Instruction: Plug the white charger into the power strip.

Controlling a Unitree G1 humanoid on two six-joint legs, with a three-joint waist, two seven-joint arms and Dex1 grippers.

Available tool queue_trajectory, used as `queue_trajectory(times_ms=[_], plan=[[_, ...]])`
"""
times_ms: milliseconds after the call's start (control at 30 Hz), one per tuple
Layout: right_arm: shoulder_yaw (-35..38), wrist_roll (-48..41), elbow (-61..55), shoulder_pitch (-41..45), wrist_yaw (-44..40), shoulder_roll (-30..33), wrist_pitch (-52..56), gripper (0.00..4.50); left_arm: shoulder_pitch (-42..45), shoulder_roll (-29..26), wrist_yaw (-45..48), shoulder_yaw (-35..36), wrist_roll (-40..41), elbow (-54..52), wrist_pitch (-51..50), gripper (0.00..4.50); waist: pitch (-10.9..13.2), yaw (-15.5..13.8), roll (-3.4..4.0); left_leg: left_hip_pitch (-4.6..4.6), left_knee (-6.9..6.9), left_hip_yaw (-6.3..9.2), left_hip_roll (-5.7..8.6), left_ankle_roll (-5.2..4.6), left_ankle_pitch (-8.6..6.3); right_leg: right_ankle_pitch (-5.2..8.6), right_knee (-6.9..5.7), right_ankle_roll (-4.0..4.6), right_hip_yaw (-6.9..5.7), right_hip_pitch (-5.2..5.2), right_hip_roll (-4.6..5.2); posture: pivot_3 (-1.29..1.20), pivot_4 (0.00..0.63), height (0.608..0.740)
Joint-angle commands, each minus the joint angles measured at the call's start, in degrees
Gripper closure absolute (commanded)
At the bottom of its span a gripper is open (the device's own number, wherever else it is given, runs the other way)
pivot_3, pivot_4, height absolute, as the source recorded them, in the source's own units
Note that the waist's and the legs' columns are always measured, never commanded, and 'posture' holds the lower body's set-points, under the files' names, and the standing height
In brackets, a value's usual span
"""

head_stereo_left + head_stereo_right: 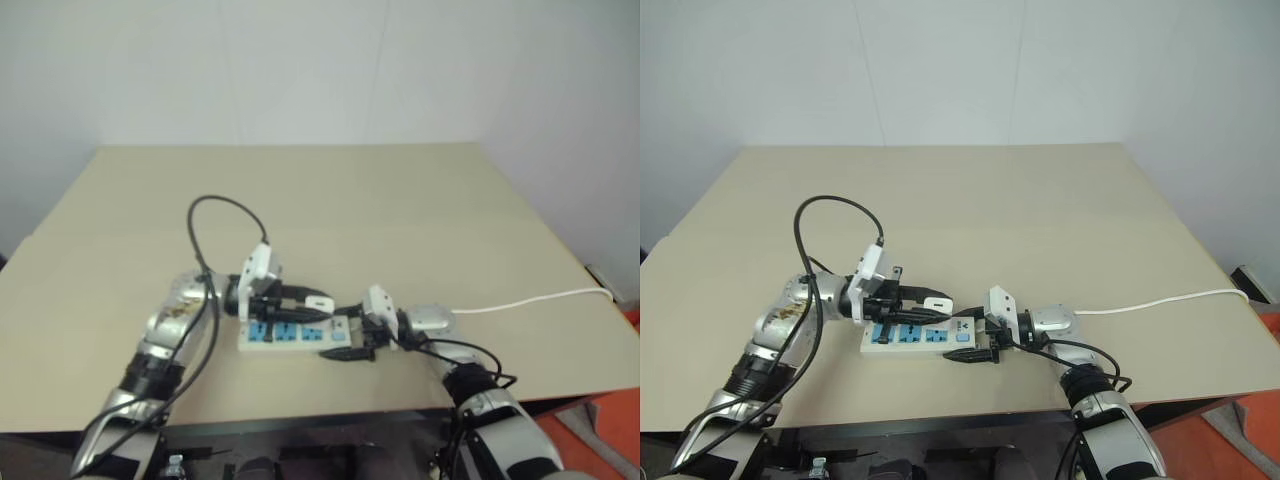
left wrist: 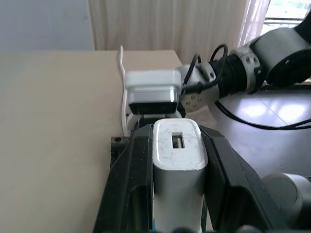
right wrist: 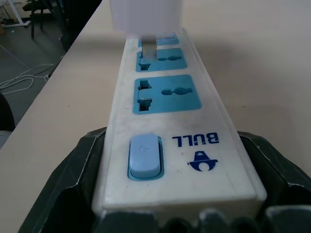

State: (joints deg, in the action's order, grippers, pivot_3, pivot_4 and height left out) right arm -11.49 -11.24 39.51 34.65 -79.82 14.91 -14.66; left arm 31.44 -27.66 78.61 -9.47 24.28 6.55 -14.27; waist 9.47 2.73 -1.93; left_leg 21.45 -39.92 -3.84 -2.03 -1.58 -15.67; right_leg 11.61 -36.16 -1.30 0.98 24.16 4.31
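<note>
On the left we see the left gripper (image 1: 300,297) reaching in level from its side, its two black fingers (image 2: 127,187) pinching the white charger (image 2: 178,160) between them. In the left wrist view the charger's end face with a small slot looks back at us, a finger tight against each flank. From the head views the charger (image 1: 937,304) hangs over the power strip (image 1: 925,336), above its middle stretch.

The right wrist view gives us the closest look at that gap — the charger's white body (image 3: 146,17) sits above the far sockets, and a metal prong hangs from it in the air, in front of the socket face (image 3: 160,59) second from the switch. The prong has not entered the slot; it is still in the air above the strip.

The strip lies flat on the tan table (image 1: 400,210) near its front edge, three blue socket faces up, with a pale blue switch (image 3: 144,156) and a "BULL" mark at its right end.

On the right, the right gripper (image 1: 978,354) comes in from the opposite side — its black fingers (image 3: 68,179) clamp the switch end of the strip, one on each long side. A thin white cord (image 1: 530,300) runs off across the table to the right edge.
</note>
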Motion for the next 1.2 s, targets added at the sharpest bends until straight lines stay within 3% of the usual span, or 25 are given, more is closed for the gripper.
queue_trajectory(times_ms=[33, 1200], plan=[[-0.53, 0.62, 0.62, -0.16, 0.2, -0.85, 0.57, 1.06, -0.31, 0.02, 1.04, -0.77, -1.91, 1.22, 3.98, 3.47, 0.0, 0.0, 0.0, 0.0, 0.0, 0.0, 0.0, 0.0, 0.0, 0.0, 0.0, 0.0, 0.0, 0.0, 0.0, 0.0, 0.15, 0.74], [0.07, 1.54, 1.6, 0.69, -0.02, -1.09, 0.93, 1.06, -6.03, -0.39, -1.51, -0.73, -7.2, 12.59, 14.1, 3.47, -0.57, -0.05, -0.02, -0.27, 0.12, 0.01, -0.03, 0.0, 0.0, 0.02, 0.01, 0.05, 0.01, -0.18, 0.02, 0.0, 0.15, 0.74]])
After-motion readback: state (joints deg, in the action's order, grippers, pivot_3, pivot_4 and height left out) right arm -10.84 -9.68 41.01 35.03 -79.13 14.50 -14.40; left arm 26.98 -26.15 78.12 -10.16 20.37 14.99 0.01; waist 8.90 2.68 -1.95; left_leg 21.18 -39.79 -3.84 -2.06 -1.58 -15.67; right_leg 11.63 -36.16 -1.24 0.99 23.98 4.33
